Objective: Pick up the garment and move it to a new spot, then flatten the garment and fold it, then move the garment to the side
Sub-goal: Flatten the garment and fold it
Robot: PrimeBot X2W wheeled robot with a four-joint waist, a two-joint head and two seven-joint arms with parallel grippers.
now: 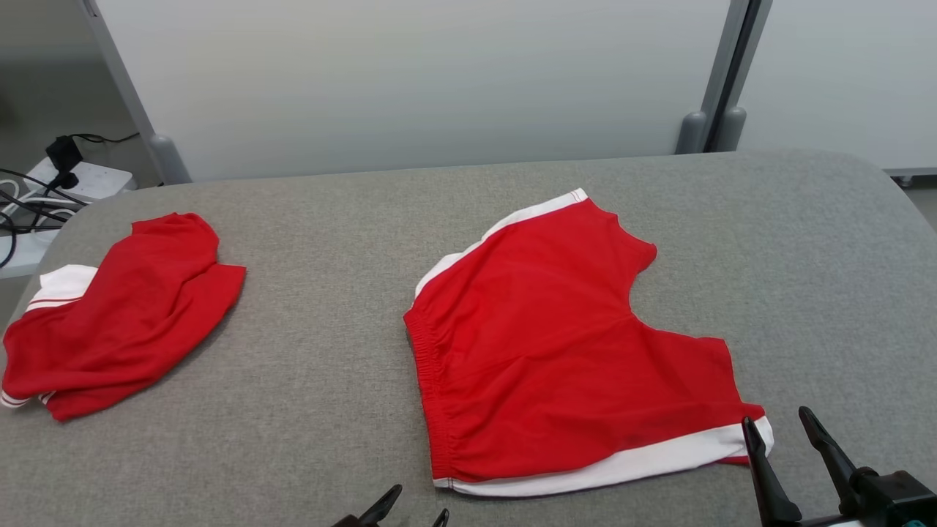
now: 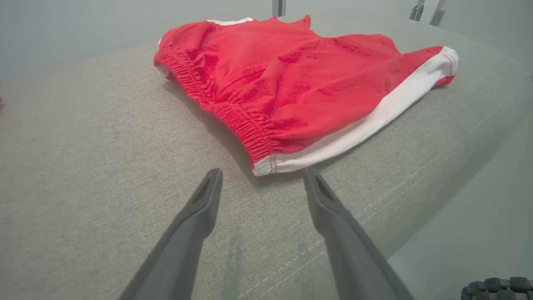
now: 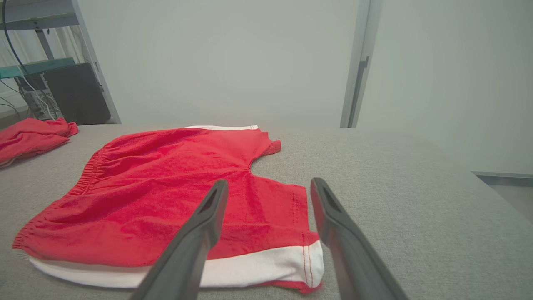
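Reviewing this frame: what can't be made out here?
Left gripper: head view's bottom edge cuts off all but its fingertips.
Crumpled red garment: its own folds hide its shape; right wrist view's left edge crops it.
Red shorts: the underside, hidden against the table in every view.

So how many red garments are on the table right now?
2. The red shorts lie spread flat near the middle of the table. A second red garment lies bunched at its left edge. Others could lie outside the views.
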